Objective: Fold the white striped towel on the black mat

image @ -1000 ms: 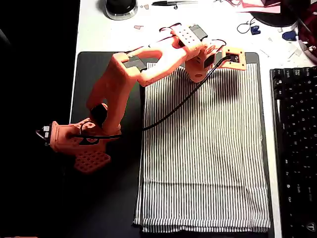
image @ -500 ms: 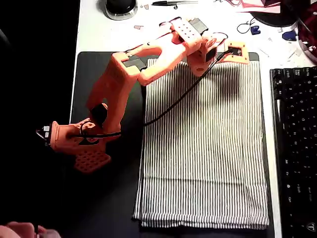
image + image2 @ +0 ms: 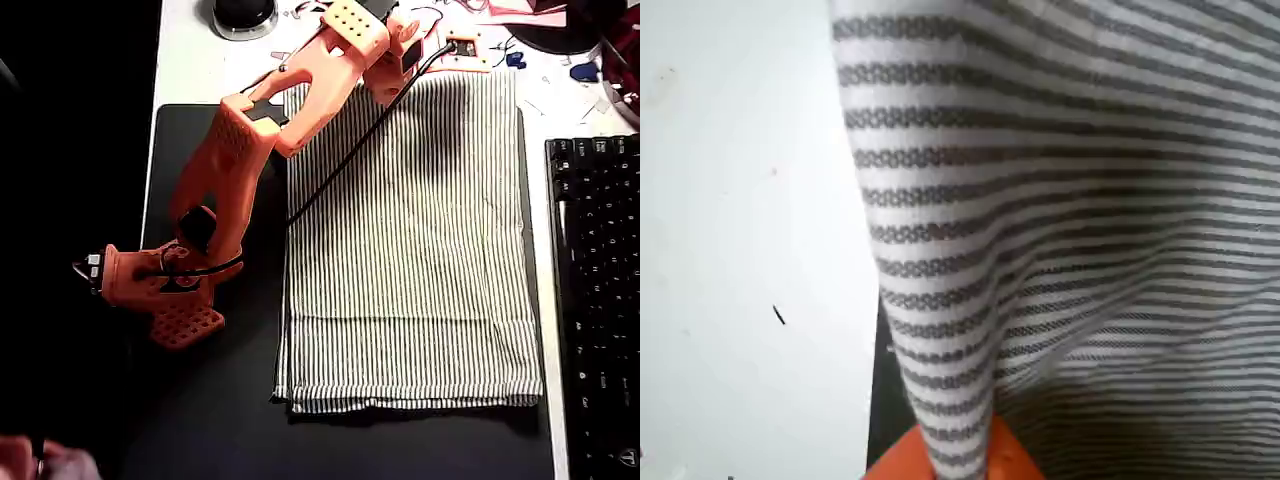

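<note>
One thin white pinstriped cotton towel (image 3: 410,250) lies on the matte black rectangular mat (image 3: 215,400), its far edge over the white table (image 3: 190,60). We judge our orange two-finger gripper (image 3: 455,50) pinches that edge, probably to fold it.

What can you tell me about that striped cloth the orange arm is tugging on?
The white striped towel is a thin, soft-looking rectangle, white with fine dark pinstripes running lengthwise. It lies mostly flat on the black mat, its far end reaching onto the white desk. Near its bottom edge a crease shows a doubled layer. The gripper pinches its far edge; in the wrist view the fabric rises in a tented ridge into the orange jaws.
</note>
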Motion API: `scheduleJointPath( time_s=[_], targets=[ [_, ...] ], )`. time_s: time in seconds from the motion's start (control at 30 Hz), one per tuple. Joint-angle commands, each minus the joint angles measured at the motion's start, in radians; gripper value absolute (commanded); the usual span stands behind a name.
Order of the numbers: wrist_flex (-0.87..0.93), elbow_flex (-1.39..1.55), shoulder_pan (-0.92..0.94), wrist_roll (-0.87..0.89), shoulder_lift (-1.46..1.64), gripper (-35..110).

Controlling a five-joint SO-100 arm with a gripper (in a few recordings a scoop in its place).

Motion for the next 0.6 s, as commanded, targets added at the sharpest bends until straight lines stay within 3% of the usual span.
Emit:
scheduleJointPath(
  time_s=[0.0,0.3,0.57],
  targets=[
    [0.031,0.017,0.064,-0.04,0.143,0],
    [0.066,0.414,0.301,-0.204,0.557,0],
    [0.064,0.589,0.588,-0.383,0.696,0]
  ],
)
